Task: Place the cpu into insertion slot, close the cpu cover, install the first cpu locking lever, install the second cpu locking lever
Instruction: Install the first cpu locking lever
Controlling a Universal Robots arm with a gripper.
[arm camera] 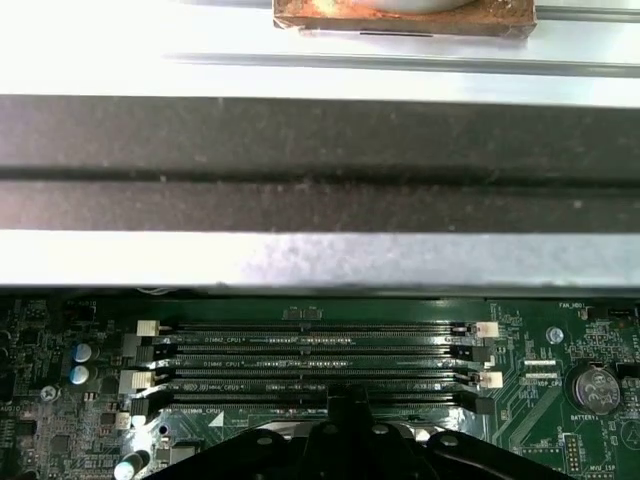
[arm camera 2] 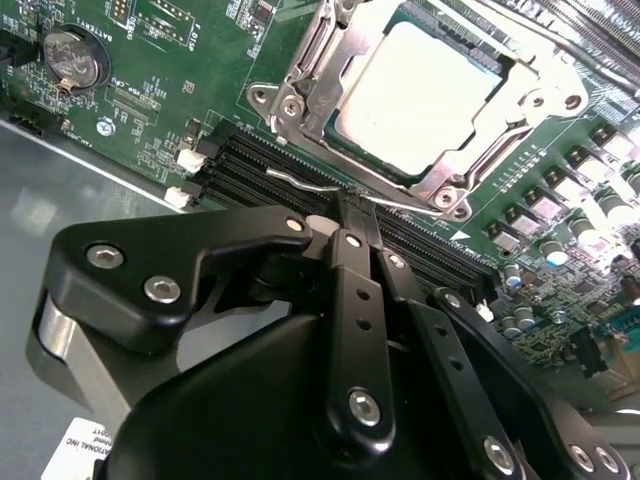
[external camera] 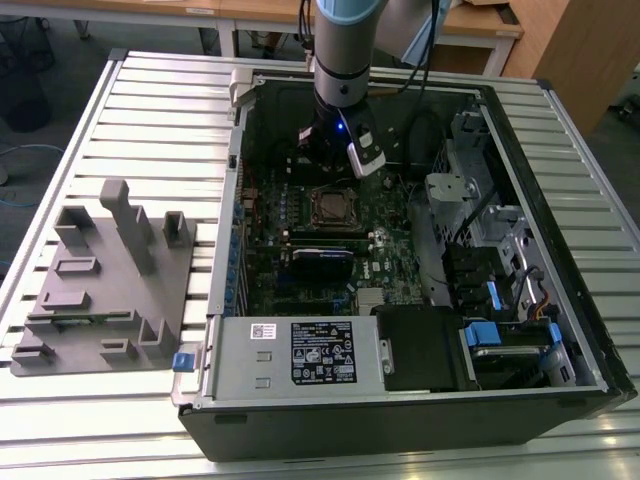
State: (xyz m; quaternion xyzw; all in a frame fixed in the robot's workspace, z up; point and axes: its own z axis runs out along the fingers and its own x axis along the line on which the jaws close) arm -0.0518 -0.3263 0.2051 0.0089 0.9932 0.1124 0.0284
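This is a robotics lab or test workshop, not anyone's home. A pale blue-and-grey robot arm (external camera: 345, 50) with a black gripper (arm camera 2: 355, 205) reaches into an opened computer tower (external camera: 400, 430), whose green circuit board (external camera: 265, 270) is laid bare. The tower lies on a ribbed aluminium bench (external camera: 150, 100), beside a grey moulded parts fixture (external camera: 100, 290). Behind stand plain wooden desks (external camera: 480, 25), with a wire bin (external camera: 25, 70) and a loose blue cable (external camera: 20, 155) on the grey floor.
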